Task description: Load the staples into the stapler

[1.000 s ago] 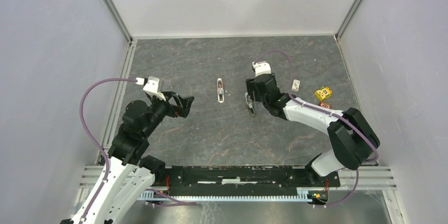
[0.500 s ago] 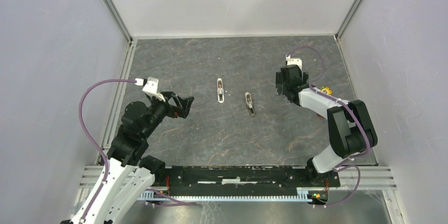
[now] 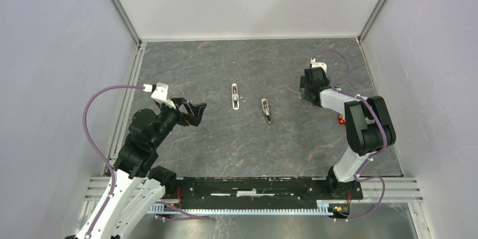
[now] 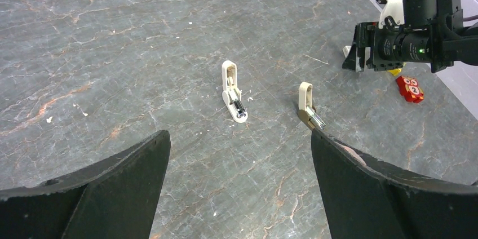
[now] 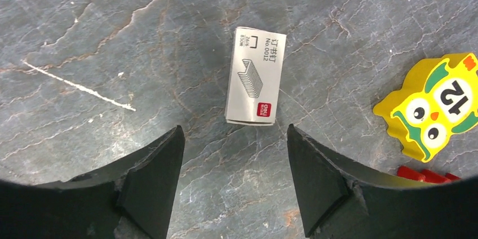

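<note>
The staples' small whitish box point(image 5: 255, 75) with a red mark lies flat on the dark table, just ahead of my right gripper point(image 5: 234, 128), which is open with nothing between its fingers. In the top view that gripper point(image 3: 307, 90) hides the box. A white stapler point(image 3: 235, 96) and a tan one point(image 3: 266, 110) lie apart at mid table, both also in the left wrist view point(image 4: 233, 91) point(image 4: 310, 113). My left gripper point(image 4: 239, 137) hangs wide open well short of them, at the left point(image 3: 194, 113). A thin pale strip point(image 5: 79, 85) lies left of the box.
A yellow owl-face cube point(image 5: 437, 106) sits right of the box, with a red cube point(image 5: 425, 174) beside it, also seen in the left wrist view point(image 4: 410, 88). Grey walls close in the table on three sides.
My right gripper left the tan stapler at mid table and swung right to hover over the staples box. The tan stapler stays where it lay. The left arm has not moved.
</note>
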